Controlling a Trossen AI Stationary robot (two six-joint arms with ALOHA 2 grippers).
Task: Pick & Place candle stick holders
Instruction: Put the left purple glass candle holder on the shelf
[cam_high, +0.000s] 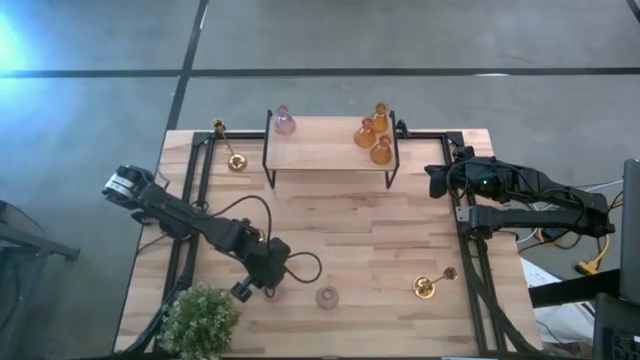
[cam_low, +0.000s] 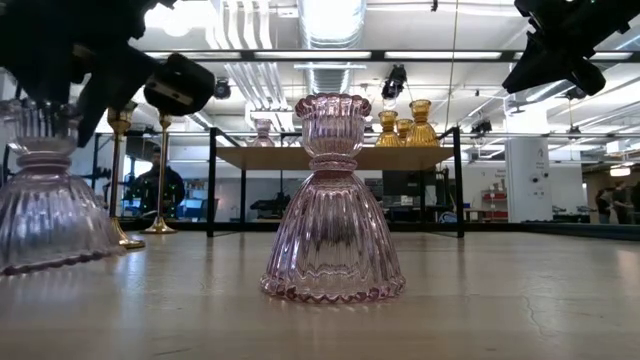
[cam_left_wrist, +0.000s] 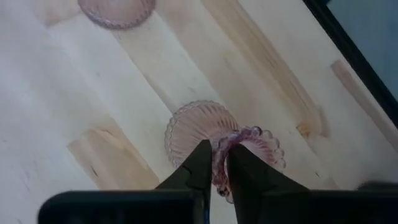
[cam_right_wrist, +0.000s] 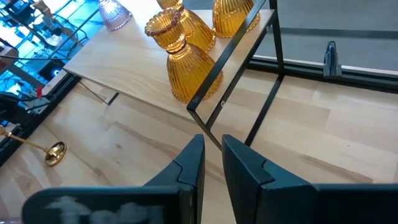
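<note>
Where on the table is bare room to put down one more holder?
The wide wood between the black shelf and the standing pink holder is bare. So is the strip between that holder and the standing gold holder. It is crowded near the plant, where the left hand grips another pink holder.

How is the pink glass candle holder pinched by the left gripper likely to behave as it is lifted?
The left gripper is shut on the pink holder at its scalloped rim, a thin hold, so it may swing or slip. Ribbed glass looks smooth and probably brittle, so a drop could chip it. Its wide bell base suggests it stands steadily once set down.
</note>
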